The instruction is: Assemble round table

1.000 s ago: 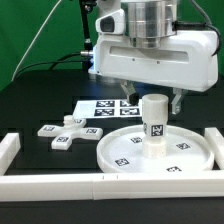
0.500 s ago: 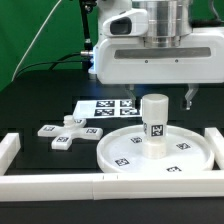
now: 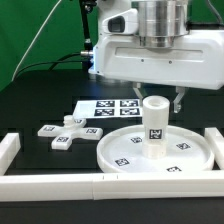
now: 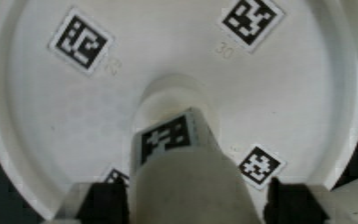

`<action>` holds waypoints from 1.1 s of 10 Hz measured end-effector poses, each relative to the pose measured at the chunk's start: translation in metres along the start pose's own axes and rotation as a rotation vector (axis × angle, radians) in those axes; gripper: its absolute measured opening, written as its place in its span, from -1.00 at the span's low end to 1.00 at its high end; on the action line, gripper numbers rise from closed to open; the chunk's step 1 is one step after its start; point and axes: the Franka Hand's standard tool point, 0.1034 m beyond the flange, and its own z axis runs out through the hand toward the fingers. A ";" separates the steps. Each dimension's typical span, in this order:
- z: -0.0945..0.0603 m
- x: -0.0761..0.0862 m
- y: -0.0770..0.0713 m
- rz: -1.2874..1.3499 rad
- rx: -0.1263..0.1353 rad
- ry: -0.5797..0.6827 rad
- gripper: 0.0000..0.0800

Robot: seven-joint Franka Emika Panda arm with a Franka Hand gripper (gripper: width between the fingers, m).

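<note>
Standing upright: wht plastic cyl leg (image 3: 154, 125) | on smooth round disc top (image 3: 108, 147)

My gripper (image 3: 154, 100) narrower than one second ago, its fingers (image 3: 178, 100) nearer the leg (image 3: 154, 130), at 3 and 9 o'clock.

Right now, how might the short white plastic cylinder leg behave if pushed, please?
Likely stiff: the short white plastic cylinder leg looks solid. Standing upright on the round white disc top, it might tip, then roll on its curved side.
</note>
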 end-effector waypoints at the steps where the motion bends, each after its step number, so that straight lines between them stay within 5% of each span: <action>1: 0.003 -0.004 -0.003 0.116 -0.004 -0.008 -0.64; 2: 0.005 -0.006 -0.006 0.219 0.002 -0.015 -0.64; 3: 0.004 -0.005 -0.010 0.380 0.033 -0.018 -0.88; 4: 0.004 -0.005 -0.013 0.540 0.093 0.003 -0.97; 6: 0.006 -0.008 -0.012 0.420 0.077 -0.002 -0.99; 8: 0.003 -0.014 -0.013 0.102 0.021 -0.018 -1.00; 10: -0.023 -0.008 -0.009 -0.201 0.031 -0.025 -1.00; 11: -0.029 -0.003 -0.007 -0.278 0.041 -0.013 -0.69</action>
